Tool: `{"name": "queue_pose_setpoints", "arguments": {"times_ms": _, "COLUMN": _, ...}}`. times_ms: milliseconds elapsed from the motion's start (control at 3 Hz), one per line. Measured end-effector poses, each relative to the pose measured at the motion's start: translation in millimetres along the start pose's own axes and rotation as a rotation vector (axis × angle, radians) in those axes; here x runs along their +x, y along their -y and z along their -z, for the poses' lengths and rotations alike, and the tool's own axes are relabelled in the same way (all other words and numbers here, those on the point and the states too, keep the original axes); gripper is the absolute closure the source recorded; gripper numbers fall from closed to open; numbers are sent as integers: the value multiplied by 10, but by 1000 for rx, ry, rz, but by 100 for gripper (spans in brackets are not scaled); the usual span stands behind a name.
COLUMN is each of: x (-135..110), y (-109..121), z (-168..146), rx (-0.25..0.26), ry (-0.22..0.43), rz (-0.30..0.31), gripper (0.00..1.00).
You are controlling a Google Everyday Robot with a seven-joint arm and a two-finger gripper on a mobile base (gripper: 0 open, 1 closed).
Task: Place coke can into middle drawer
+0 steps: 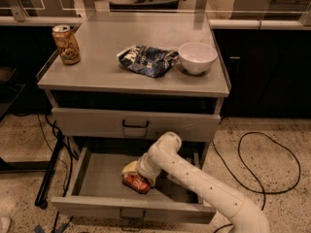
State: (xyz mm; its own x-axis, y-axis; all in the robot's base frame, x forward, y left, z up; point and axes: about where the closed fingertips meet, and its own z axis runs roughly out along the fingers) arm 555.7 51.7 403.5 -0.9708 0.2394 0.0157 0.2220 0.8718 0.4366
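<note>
Set-down stage of the placing, judged almost finished. Low inside the open middle drawer (97, 173), near the centre of its floor: the gripper (135, 174), directly upon the coke can (137, 183). Impossible to tell whether grasping the can or released. Next: let go if needed, then lift out, avoiding the drawer's front edge.

Gripper (132, 174) down inside open middle drawer (97, 174), at coke can (138, 183) lying on its floor.

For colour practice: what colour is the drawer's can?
Red-orange coke can, beneath the gripper, in middle drawer; camera view.
</note>
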Motion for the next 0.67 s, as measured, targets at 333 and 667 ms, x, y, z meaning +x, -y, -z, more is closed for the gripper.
{"name": "queue_pose_setpoints", "arguments": {"times_ms": 333, "x": 0, "y": 0, "z": 0, "rx": 0, "ry": 0, "rz": 0, "gripper": 0}}
{"name": "queue_pose_setpoints", "arguments": {"times_ms": 667, "x": 0, "y": 0, "z": 0, "rx": 0, "ry": 0, "rz": 0, "gripper": 0}}
